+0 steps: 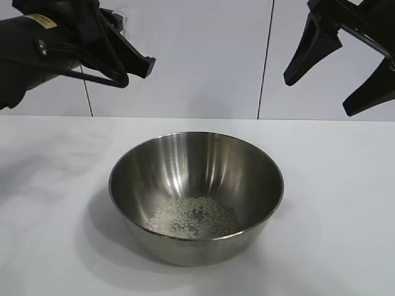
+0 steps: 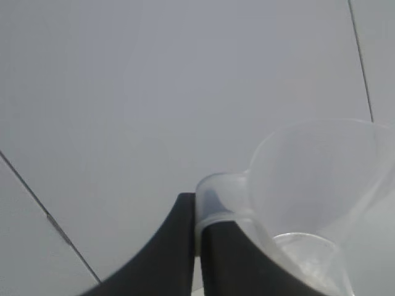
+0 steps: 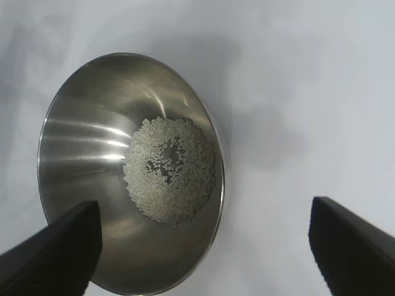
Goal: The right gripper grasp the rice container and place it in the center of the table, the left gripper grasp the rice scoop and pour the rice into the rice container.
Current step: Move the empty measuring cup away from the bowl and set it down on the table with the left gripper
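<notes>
bowl [image 1: 196, 197] centre frame on bench [image 1: 49, 185], rice [image 1: 194, 217] heaped in its bottom | left claw [image 1: 139, 66] upper left, raised, clamped on scoop [image 2: 308, 197] handle, scoop looks empty | right claw [image 1: 330, 77] upper right, raised, spread wide, holding nothing
</notes>
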You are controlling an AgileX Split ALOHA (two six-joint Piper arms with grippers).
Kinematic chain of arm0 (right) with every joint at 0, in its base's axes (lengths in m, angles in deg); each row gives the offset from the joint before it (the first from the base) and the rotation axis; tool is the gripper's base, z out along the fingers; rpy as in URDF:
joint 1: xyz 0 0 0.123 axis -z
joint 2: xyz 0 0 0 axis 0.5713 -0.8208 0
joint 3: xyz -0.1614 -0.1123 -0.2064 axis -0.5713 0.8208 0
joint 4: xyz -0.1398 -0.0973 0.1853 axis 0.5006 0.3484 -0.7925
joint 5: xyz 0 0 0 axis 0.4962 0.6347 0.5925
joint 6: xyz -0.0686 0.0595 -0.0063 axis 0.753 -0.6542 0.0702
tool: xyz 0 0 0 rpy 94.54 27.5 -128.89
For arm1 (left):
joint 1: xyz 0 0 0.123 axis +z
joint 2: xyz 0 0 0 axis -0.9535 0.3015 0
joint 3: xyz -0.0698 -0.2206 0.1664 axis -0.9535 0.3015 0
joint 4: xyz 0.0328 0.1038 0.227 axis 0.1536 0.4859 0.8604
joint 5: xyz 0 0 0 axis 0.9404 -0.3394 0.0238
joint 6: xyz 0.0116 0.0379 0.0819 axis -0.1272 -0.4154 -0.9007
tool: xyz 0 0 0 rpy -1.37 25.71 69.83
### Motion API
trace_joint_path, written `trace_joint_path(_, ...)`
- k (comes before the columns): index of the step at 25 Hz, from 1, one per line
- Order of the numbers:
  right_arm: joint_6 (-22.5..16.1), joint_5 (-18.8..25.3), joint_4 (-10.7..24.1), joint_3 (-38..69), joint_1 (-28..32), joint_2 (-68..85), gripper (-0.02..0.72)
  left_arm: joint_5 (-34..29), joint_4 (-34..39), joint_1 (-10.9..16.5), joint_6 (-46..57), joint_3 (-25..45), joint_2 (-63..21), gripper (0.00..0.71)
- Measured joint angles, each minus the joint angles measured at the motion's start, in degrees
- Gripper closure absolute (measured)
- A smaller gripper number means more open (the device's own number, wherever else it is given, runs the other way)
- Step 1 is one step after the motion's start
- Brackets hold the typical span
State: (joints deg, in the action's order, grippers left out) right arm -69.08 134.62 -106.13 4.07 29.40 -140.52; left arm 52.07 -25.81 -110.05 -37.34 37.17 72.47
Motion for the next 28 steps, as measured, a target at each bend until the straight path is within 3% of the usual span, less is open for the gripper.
trace_joint_path(5,0.0,0.0,0.0,0.0,0.0,0.0,0.072,0.8,-1.6,0.0,8.4,0.0,0.0,0.701)
trace_joint_path(10,0.0,0.0,0.1,0.0,0.0,0.0,0.072,4.7,-1.9,0.5,10.4,2.3,0.0,0.701)
trace_joint_path(14,0.0,-0.1,0.4,0.0,0.0,0.0,0.072,6.9,-1.4,3.7,16.5,7.5,-1.2,0.701)
trace_joint_path(18,0.0,-0.2,0.4,0.0,0.0,0.0,0.072,7.8,3.8,7.4,17.5,12.6,-2.0,0.701)
trace_joint_path(28,0.0,-0.4,0.4,0.0,0.0,0.0,0.072,8.1,8.8,10.5,22.2,22.9,-1.1,0.701)
